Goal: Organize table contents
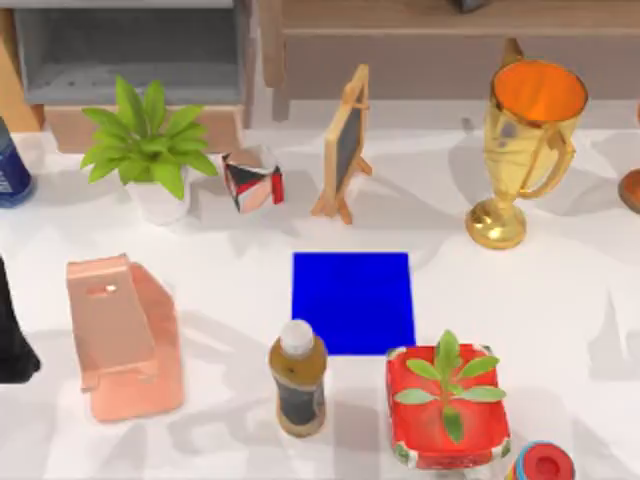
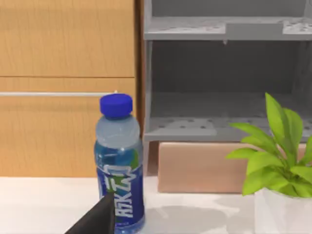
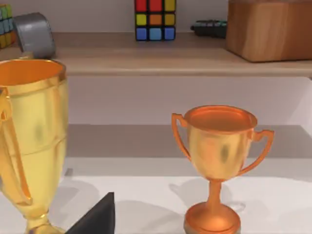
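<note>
The table contents are in view. The white table [image 1: 560, 300] spreads across the top view, with a blue square mat [image 1: 352, 302] lying flat at its middle. My left arm [image 1: 14, 340] is a black shape at the table's left edge, beside a pink stand [image 1: 120, 335]. A dark corner of the left gripper [image 2: 95, 220] shows in the left wrist view, in front of a blue water bottle [image 2: 119, 165]. In the right wrist view a dark corner of the right gripper [image 3: 95, 215] sits between a gold trophy [image 3: 29, 141] and a copper trophy [image 3: 219, 161].
A brown white-capped bottle [image 1: 298, 380] and a red planter [image 1: 447, 405] stand near the mat's front edge. Behind it are a potted plant [image 1: 150, 150], a patterned cube [image 1: 252, 182], a small easel board [image 1: 345, 145] and the gold trophy [image 1: 525, 150]. Shelves line the back.
</note>
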Motion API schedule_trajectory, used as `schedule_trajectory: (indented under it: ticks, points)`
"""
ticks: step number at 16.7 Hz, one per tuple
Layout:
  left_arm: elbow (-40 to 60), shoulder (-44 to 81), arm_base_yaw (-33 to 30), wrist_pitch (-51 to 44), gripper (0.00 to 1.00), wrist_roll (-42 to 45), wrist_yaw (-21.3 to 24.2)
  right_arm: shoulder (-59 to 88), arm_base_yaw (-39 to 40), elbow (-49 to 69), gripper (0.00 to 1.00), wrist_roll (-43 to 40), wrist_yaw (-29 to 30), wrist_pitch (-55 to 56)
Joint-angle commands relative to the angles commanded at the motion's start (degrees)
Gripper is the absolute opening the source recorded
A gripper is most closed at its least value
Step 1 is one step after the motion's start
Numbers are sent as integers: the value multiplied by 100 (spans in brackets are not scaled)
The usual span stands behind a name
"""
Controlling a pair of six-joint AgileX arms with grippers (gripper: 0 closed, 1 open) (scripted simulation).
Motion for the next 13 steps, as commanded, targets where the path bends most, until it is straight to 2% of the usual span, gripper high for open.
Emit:
schedule_trajectory:
  ticks: [3, 6, 9, 13]
  points:
    - [69, 70, 39, -67, 100, 56, -5, 0, 0, 0, 100, 0, 0, 0]
    - [558, 615, 295, -554, 100, 452, -26, 0, 0, 0, 100, 0, 0, 0]
    - [1353, 1718, 704, -1453, 100, 1126, -32, 0, 0, 0, 100, 0, 0, 0]
    - [2570, 3936, 1342, -2979, 100, 2215, -21, 0, 0, 0, 100, 0, 0, 0]
